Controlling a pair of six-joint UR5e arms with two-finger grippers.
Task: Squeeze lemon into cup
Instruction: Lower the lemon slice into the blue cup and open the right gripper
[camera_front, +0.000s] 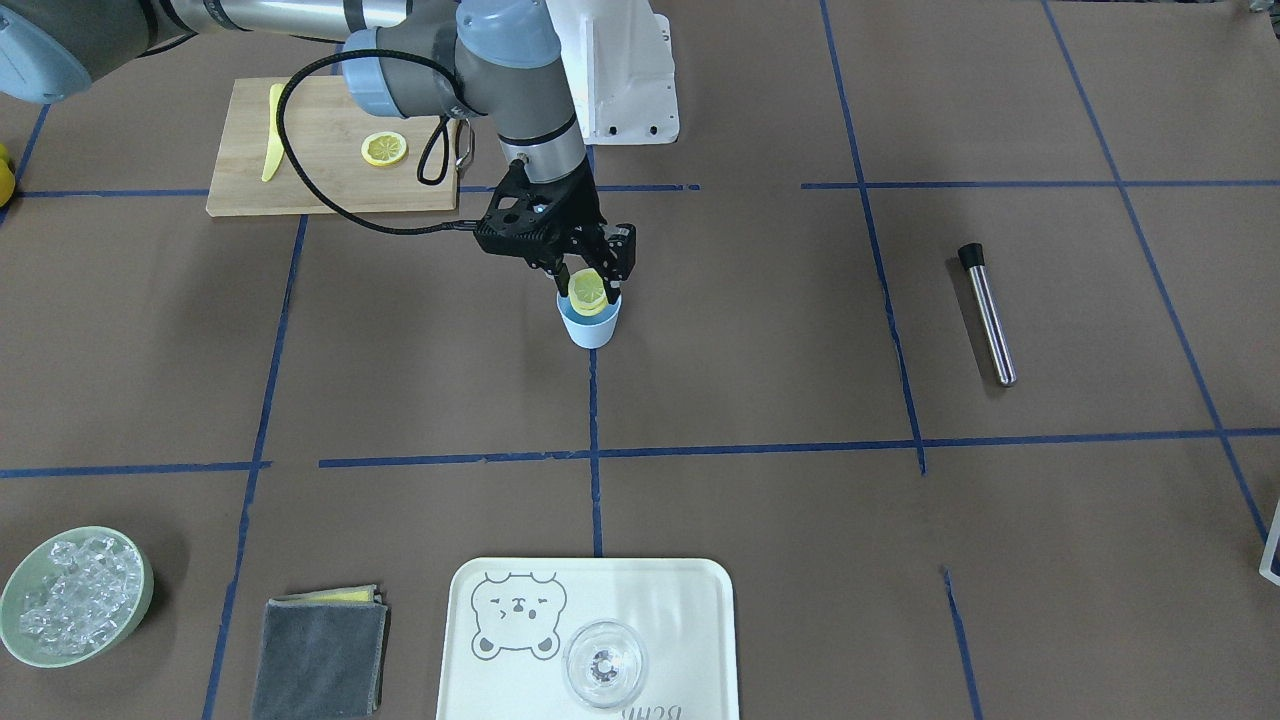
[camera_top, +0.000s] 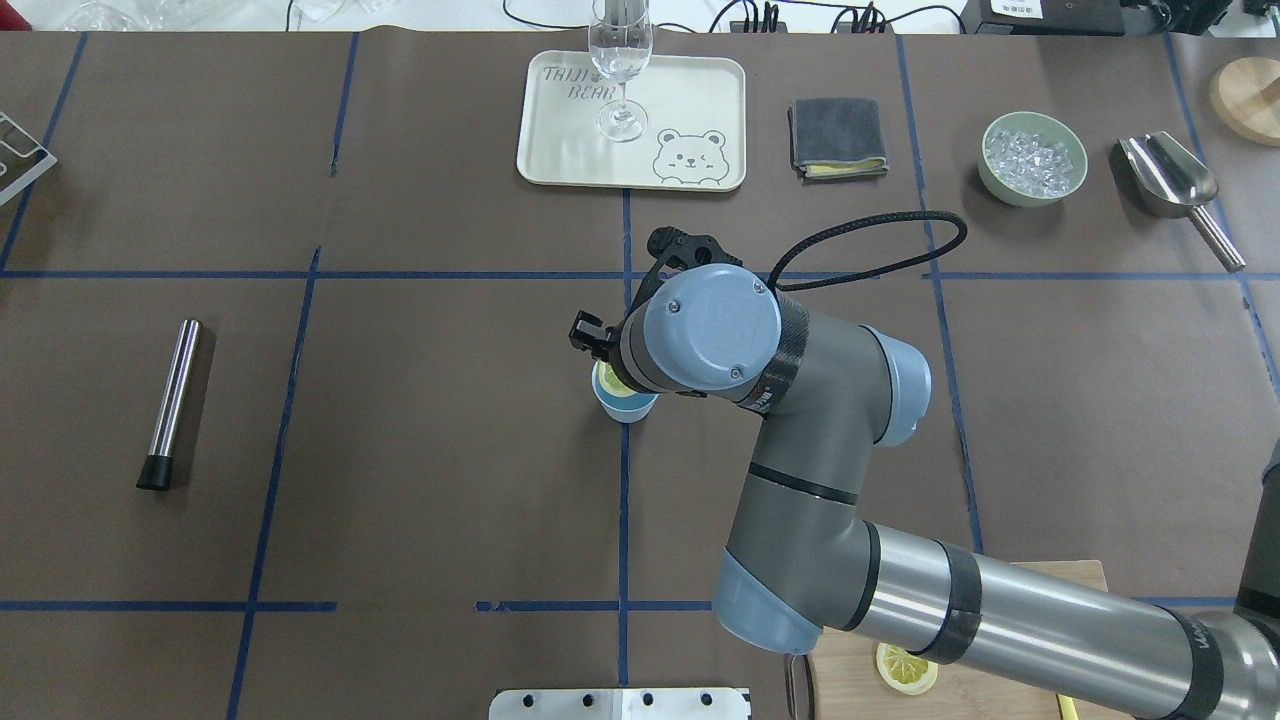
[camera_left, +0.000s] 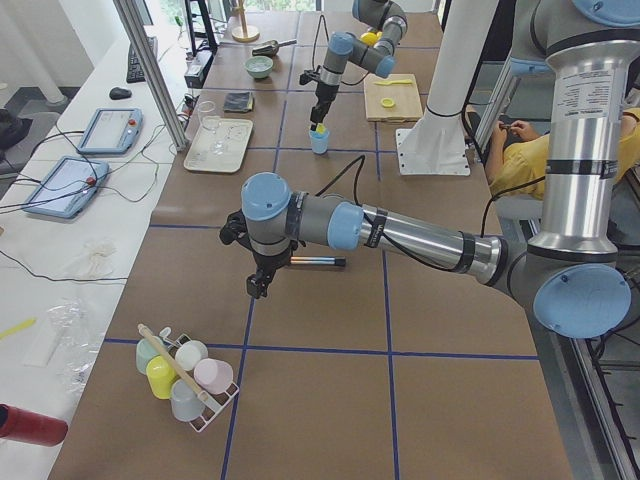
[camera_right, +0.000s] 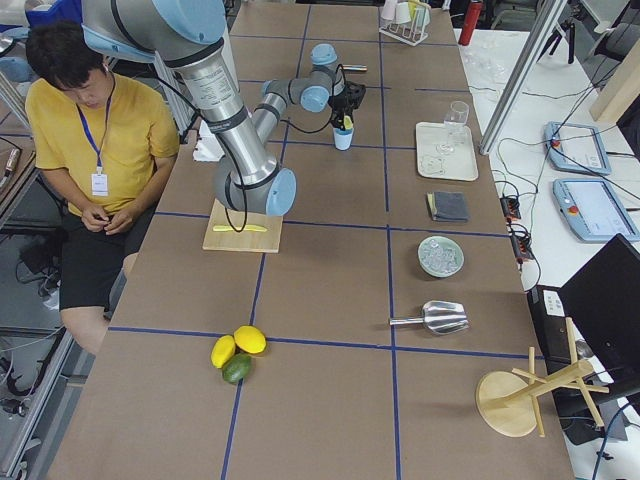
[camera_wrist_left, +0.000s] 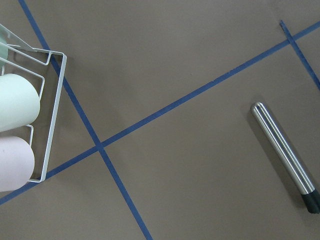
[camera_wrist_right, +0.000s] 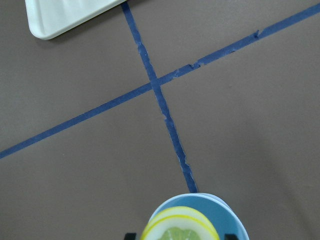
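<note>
My right gripper (camera_front: 589, 284) is shut on a thin yellow lemon slice (camera_front: 588, 296) and holds it upright just over the mouth of the light blue cup (camera_front: 590, 328) at mid-table. The right wrist view shows the slice (camera_wrist_right: 180, 229) above the cup's rim (camera_wrist_right: 227, 220). The overhead view shows the cup (camera_top: 627, 408) half hidden under the wrist. My left gripper (camera_left: 258, 287) shows only in the exterior left view, hovering over the table near a steel tube; it is fully open.
A second lemon slice (camera_front: 384, 149) and a yellow knife (camera_front: 272, 135) lie on the wooden board (camera_front: 300, 190). A clear glass (camera_front: 604, 663) stands on the bear tray (camera_front: 700, 590). Also present: a green bowl of ice (camera_front: 75, 597), a grey cloth (camera_front: 320, 655), a steel tube (camera_front: 988, 318), a cup rack (camera_left: 185, 377).
</note>
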